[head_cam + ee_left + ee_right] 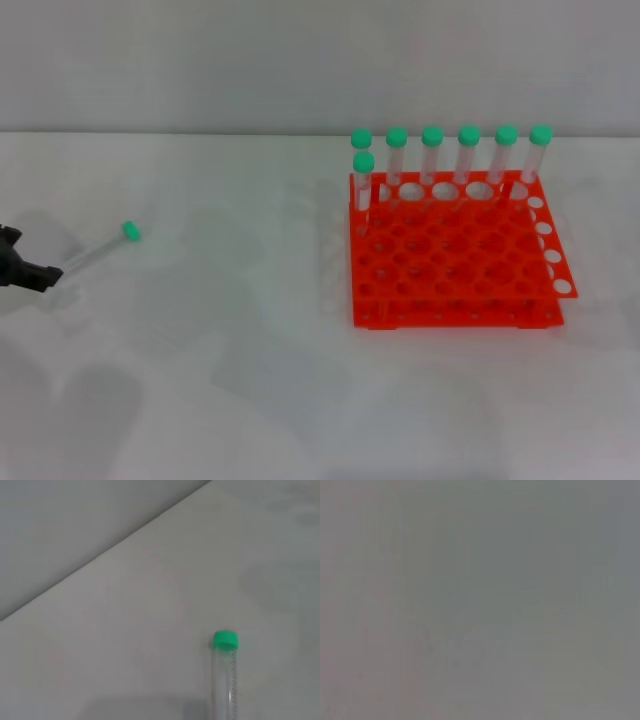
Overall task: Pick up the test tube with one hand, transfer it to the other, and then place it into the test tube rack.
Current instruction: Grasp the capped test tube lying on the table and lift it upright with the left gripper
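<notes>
The test tube (pixel 98 249), clear with a green cap (pixel 130 231), lies slanted at the far left of the white table. Its capless end lies below my left gripper (pixel 40 274), a black shape at the left edge of the head view. The left wrist view shows the same tube (pixel 223 680) running out of the picture, cap (pixel 225 640) away from the gripper. The orange-red test tube rack (pixel 450 260) stands at the right with a white holed strip (pixel 552 245) on its right side. My right gripper is out of view; its wrist view shows only plain grey.
Several green-capped tubes (pixel 432 150) stand upright along the rack's back row, and one more (pixel 363 175) stands just in front at its left corner. The white table (pixel 240 300) stretches between the lying tube and the rack. A grey wall runs behind.
</notes>
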